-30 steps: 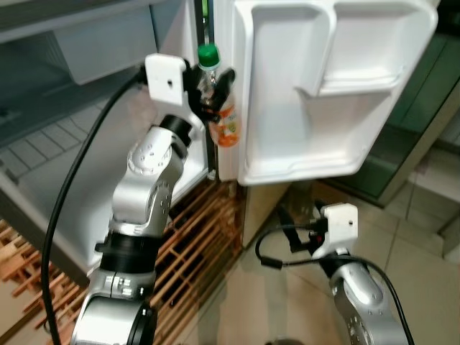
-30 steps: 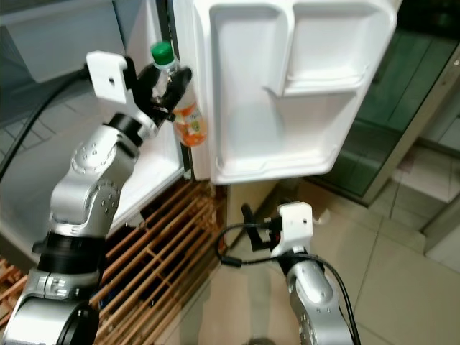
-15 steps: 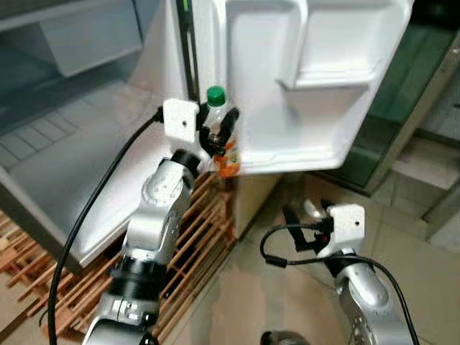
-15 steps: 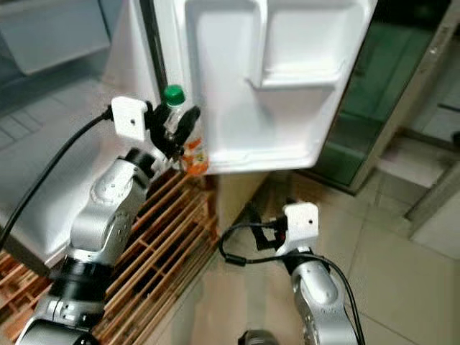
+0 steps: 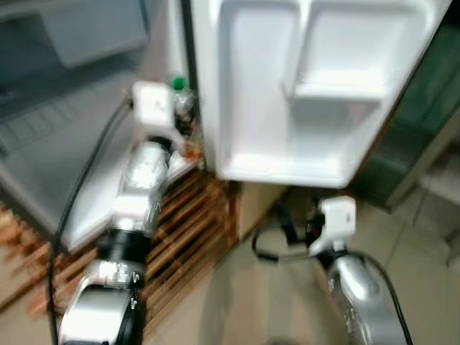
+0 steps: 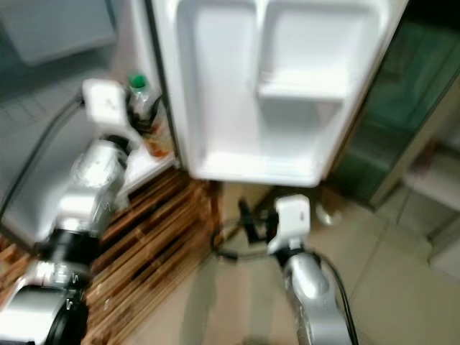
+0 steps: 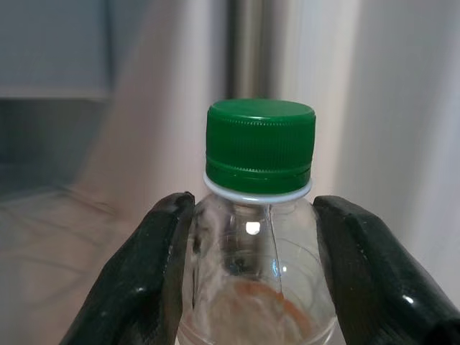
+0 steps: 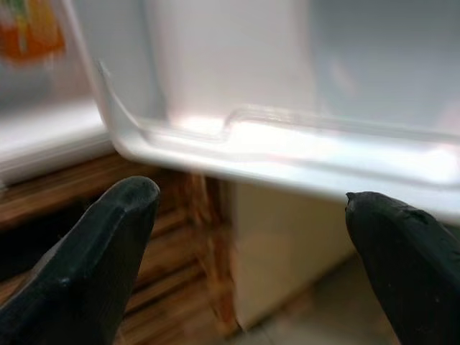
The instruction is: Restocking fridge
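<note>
Beside the fridge door (image 5: 302, 86), left tool (image 7: 251, 237) clamps a green-capped bottle (image 7: 260, 215), label unreadable; right tool (image 8: 251, 237) gapes.

Both head views are smeared with motion blur under even, soft indoor light. The wrist views are sharper up close, with small glints on the bottle (image 7: 259, 237) and backgrounds out of focus.

Clear glossy plastic bottle (image 7: 255, 287), ribbed green cap (image 7: 260, 146); slatted wooden pallet (image 5: 194, 223).
</note>
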Controlling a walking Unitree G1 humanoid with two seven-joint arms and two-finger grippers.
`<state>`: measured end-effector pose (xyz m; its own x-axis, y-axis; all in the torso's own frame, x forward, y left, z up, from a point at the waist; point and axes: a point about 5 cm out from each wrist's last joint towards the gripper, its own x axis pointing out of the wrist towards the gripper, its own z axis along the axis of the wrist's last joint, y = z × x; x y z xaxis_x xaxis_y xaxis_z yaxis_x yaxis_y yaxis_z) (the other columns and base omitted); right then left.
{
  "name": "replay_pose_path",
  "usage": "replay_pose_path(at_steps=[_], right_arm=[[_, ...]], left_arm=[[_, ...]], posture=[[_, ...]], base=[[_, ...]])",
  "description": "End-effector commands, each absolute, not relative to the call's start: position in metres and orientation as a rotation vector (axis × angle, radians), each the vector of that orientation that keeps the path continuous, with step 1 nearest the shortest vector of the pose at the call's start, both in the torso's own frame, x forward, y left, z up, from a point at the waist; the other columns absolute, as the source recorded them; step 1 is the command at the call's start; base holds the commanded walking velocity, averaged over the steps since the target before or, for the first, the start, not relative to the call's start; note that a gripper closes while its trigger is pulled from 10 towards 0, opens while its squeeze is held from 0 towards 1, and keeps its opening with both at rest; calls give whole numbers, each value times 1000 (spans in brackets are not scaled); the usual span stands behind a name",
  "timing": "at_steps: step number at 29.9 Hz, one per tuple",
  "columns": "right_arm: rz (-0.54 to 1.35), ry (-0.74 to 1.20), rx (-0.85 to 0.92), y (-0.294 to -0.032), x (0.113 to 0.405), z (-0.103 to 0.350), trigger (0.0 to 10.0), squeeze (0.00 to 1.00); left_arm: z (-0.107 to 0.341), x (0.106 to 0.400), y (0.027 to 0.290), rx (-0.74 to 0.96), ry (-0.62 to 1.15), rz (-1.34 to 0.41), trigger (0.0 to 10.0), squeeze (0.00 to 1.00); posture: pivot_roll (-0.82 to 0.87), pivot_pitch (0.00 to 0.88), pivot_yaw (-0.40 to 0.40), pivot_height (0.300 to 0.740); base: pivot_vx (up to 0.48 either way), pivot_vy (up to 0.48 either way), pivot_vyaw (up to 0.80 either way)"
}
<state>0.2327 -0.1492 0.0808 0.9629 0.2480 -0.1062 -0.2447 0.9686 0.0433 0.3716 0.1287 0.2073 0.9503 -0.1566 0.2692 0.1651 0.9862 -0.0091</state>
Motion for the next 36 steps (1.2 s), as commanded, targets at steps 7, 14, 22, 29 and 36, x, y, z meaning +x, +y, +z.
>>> replay_pose_path(at_steps=[7,14,22,29,36], right_arm=[[338,80,16,-133,226,93,10000,0],[306,93,34,-136,226,89,10000,0],[37,87,18,-173,221,87,10000,0],[29,95,7,-171,221,80,10000,0],[35,62,10,-167,232,86,10000,0]], left_arm=[[207,376,114,-53,-294,-255,10000,0],[162,330,141,-22,-205,-278,10000,0],[127,271,159,72,-82,-354,10000,0],[120,265,149,62,-47,-361,10000,0],[135,285,137,37,-81,-389,10000,0]], posture=[[-293,0,59,740],[-256,0,53,740],[-214,0,41,740],[-208,0,52,740],[-226,0,64,740]], base=[[0,0,0],[0,0,0],[0,0,0],[0,-225,0],[203,-392,0]])
